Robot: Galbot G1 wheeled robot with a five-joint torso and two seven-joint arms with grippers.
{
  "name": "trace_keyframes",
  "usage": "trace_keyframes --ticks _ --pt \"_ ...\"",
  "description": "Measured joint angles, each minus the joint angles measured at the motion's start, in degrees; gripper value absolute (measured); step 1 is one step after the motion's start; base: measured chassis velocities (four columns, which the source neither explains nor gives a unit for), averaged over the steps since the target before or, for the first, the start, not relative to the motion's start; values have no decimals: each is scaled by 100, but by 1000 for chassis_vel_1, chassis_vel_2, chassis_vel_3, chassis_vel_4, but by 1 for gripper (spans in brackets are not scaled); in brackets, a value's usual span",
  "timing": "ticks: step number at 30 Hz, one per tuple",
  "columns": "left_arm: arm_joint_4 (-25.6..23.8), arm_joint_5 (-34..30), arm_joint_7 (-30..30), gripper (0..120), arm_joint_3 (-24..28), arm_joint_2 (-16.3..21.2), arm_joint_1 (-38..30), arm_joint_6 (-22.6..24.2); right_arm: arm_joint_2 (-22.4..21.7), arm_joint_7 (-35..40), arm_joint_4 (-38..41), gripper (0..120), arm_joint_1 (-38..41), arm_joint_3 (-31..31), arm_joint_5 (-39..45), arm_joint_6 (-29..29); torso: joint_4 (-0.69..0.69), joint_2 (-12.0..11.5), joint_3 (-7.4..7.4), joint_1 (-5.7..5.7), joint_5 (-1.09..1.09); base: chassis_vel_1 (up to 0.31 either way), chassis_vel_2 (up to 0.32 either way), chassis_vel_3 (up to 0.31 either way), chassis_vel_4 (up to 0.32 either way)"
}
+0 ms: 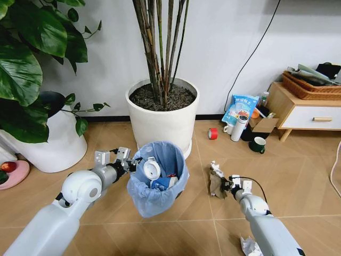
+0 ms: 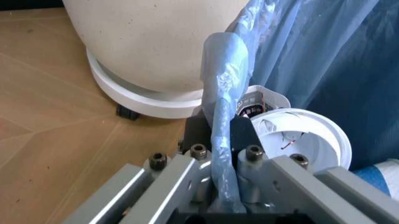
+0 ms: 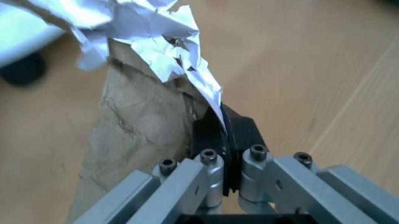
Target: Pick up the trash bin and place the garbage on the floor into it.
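Gripping trash bin (image 1: 157,178), white plant pot (image 1: 161,120) behind, crumpled paper (image 1: 216,180) pinched

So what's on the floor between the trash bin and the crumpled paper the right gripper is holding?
Nothing: in the head view, bare wooden floor separates the trash bin from the crumpled paper in the right gripper.

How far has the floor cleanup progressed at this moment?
Done: the left gripper holds the trash bin by its rim, with a white lid and other litter inside. In hand: the right gripper pinches crumpled paper. Left: a paper wad and red can on the floor.
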Motion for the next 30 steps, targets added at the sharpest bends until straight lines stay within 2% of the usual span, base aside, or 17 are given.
trace_keyframes --ticks 2,4,6,7,9,10,12,13,14,15,16,18,19,21,22,30 --pt "-1 0 0 0 11 7 0 0 -165 -1 573 0 -166 129 15 30 0 0 0 0 4 0 0 0 0" --pt "-1 0 0 0 16 7 0 0 -198 -1 684 0 -199 150 31 30 1 0 0 0 5 0 0 0 0" --pt "-2 0 0 0 55 7 -5 0 -406 14 1317 0 -421 275 177 -14 1 0 0 0 0 0 0 0 0" --pt "-2 0 0 0 55 7 -5 0 -406 14 1317 0 -421 275 177 -14 1 0 0 0 0 0 0 0 0" --pt "-2 -1 2 0 96 5 -12 0 -675 53 2277 0 -775 405 346 -117 0 0 0 0 6 0 0 0 0" --pt "1 0 7 0 115 -2 -18 0 -833 80 2769 0 -989 495 432 -161 1 0 -1 -1 -7 0 0 0 0" --pt "5 -1 10 0 127 -7 -19 0 -912 88 3015 0 -1117 533 476 -182 0 0 -1 0 -7 0 0 0 0" --pt "14 0 26 0 147 -12 -21 0 -1027 97 3387 0 -1311 601 540 -223 0 0 -1 0 6 0 0 0 0" --pt "32 14 80 0 170 -14 -33 0 -1145 105 3807 0 -1505 677 607 -250 -2 0 -1 -1 7 0 0 0 0" --pt "32 14 80 0 170 -14 -33 0 -1145 105 3807 0 -1505 677 607 -250 -2 0 -1 -1 7 0 0 0 0" --pt "61 36 159 0 205 -18 -50 0 -1242 134 4255 0 -1658 718 675 -281 -2 0 -1 0 -4 0 0 0 0" --pt "87 43 220 0 275 -17 -99 0 -1325 221 4848 0 -1764 691 778 -333 0 0 -1 -1 6 0 0 0 0" --pt "87 43 220 0 275 -17 -99 0 -1325 221 4848 0 -1764 691 778 -333 0 0 -1 -1 6 0 0 0 0" --pt "123 37 267 0 384 4 -172 0 -1374 271 5310 0 -1744 620 915 -422 0 0 0 -1 -2 0 0 0 0" --pt "146 30 293 0 443 22 -219 0 -1401 287 5510 0 -1702 567 997 -469 1 0 0 0 2 0 0 0 0" --pt "265 -46 353 0 635 60 -396 0 -1607 285 6043 0 -1531 298 1436 -588 0 0 0 0 4 0 0 0 0"
